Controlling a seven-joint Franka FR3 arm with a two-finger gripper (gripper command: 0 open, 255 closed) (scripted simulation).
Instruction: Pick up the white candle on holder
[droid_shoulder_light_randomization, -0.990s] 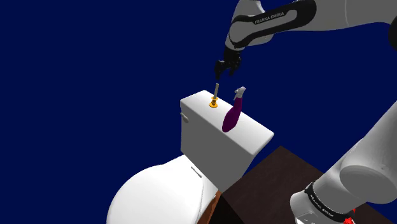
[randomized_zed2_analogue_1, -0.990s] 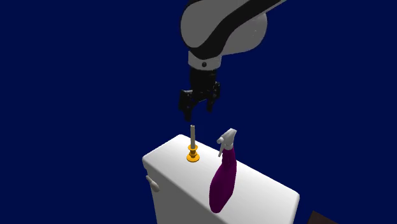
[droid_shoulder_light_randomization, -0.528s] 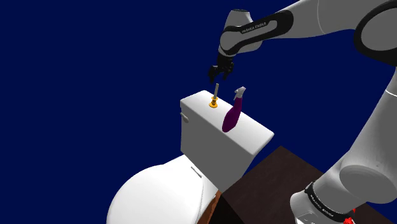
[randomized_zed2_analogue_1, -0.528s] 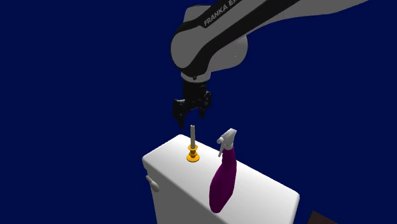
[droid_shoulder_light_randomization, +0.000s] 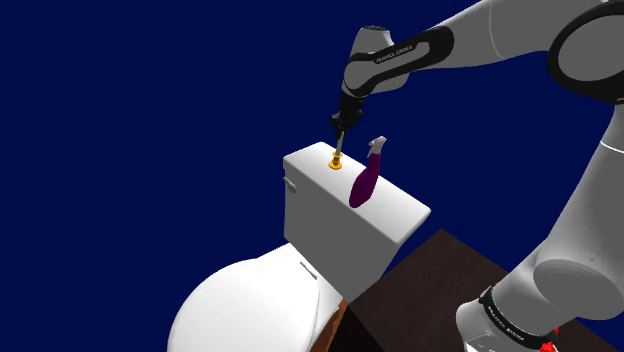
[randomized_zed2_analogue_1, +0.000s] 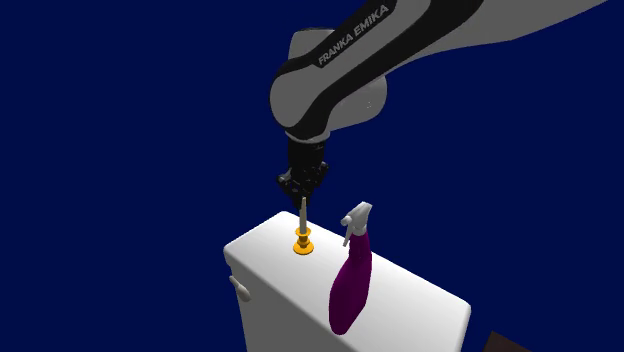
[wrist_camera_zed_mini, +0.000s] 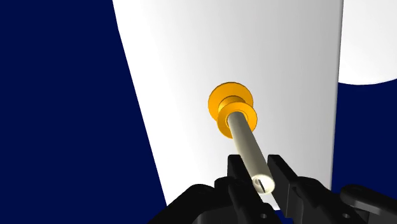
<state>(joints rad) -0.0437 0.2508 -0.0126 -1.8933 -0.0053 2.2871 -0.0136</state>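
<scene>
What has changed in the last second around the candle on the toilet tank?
The hand came down and closed around the top of the candle. The candle, its orange holder and the purple spray bottle stayed put on the toilet tank.

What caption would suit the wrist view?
Gripper clasping a pale candle in its orange holder on a toilet tank.

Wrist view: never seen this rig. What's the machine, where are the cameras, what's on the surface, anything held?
A simulated white Franka arm with a black two-finger gripper. The shoulder view looks from beside its stand, the second exterior view from another spot, the wrist view along the gripper. On a white toilet tank stand a pale candle in an orange holder and a purple spray bottle. The gripper is shut on the candle's top; the holder sits on the tank.
</scene>
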